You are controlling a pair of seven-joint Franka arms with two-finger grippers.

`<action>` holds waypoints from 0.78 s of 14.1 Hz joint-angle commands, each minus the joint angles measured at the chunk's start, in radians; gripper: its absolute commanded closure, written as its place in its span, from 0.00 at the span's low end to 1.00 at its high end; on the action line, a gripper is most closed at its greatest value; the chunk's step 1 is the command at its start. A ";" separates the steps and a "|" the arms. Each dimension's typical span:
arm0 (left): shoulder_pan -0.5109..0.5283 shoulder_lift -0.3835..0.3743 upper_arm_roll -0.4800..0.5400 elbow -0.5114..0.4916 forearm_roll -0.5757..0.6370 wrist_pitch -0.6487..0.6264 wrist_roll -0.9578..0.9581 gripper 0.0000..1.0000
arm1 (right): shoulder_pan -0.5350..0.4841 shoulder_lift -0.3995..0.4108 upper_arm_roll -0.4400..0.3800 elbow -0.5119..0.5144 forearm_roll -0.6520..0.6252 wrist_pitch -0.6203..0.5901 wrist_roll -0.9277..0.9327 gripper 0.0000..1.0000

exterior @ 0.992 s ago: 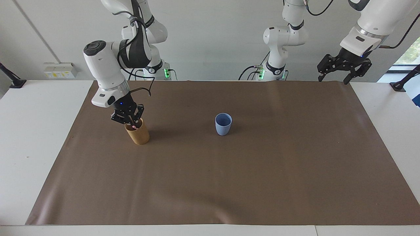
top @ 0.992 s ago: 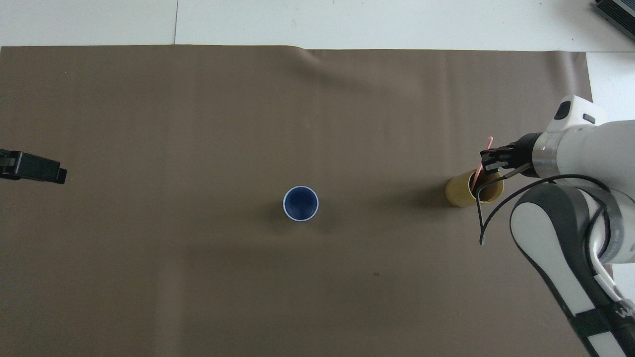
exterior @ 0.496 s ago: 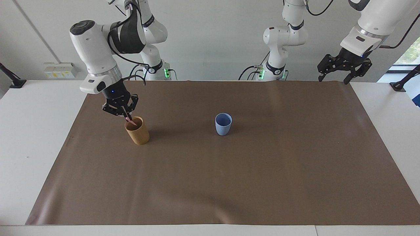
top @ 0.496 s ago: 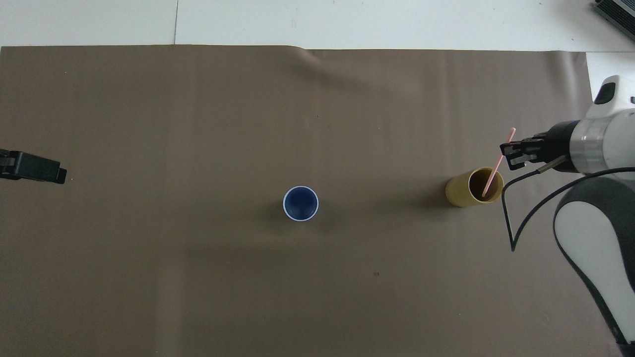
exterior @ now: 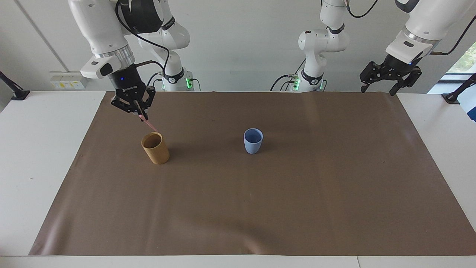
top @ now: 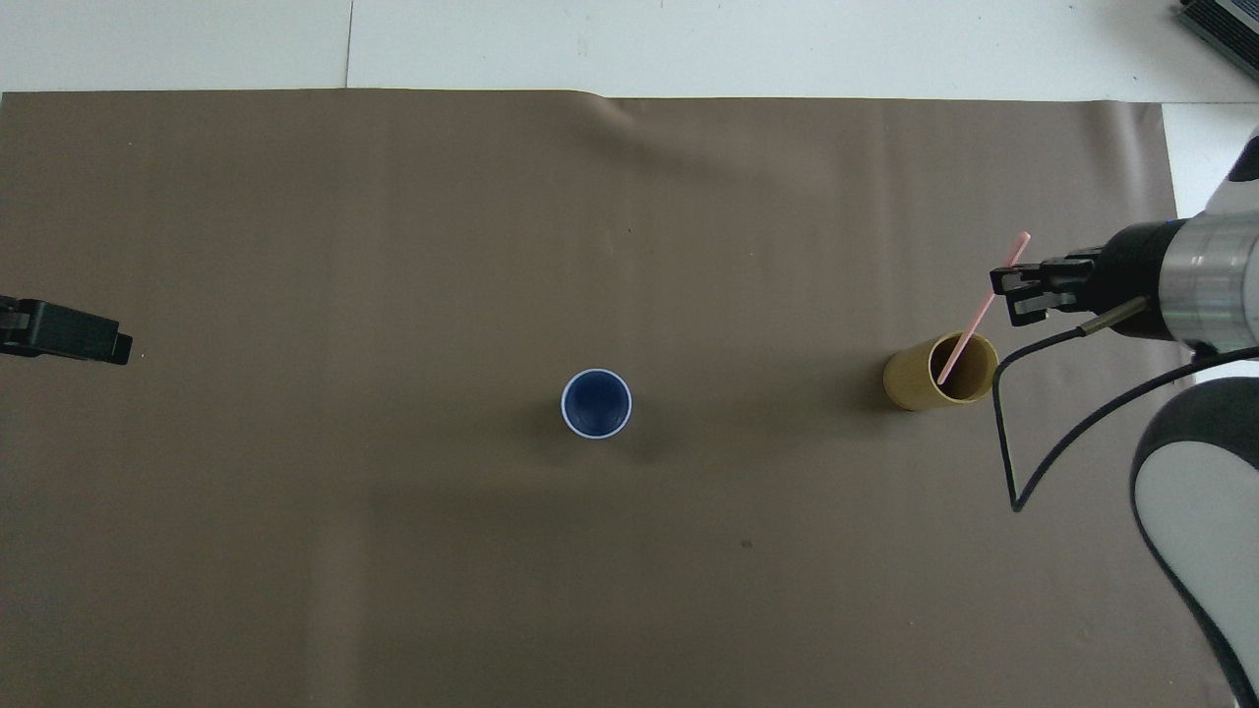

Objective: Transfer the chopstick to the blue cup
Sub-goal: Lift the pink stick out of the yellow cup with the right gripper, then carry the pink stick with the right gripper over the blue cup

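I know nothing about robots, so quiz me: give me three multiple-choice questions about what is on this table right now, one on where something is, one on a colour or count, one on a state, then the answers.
1. Where is the blue cup?
A. Near the middle of the brown mat
B. Inside the tan cup
C. On the white table off the mat

2. How many cups stand on the mat?
A. One
B. Two
C. Four

3. What is the right gripper doing?
A. Resting empty on the mat
B. Holding a pink chopstick up over the tan cup
C. Gripping the blue cup

Answers:
1. A, since the blue cup stands mid-mat, apart from the tan cup.
2. B, only the blue cup and the tan cup are there.
3. B, the chopstick slants down from its shut fingers toward the tan cup's mouth; the left gripper waits, open, at its own end.
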 commanded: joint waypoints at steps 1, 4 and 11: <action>-0.001 -0.019 0.001 -0.014 0.016 -0.007 -0.009 0.00 | 0.066 0.009 0.035 0.016 0.011 0.003 0.161 1.00; 0.000 -0.019 0.002 -0.016 0.016 -0.007 -0.009 0.00 | 0.190 0.043 0.047 0.022 0.009 0.008 0.293 1.00; 0.000 -0.019 0.002 -0.016 0.016 -0.007 -0.009 0.00 | 0.373 0.171 0.046 0.123 -0.008 0.141 0.557 1.00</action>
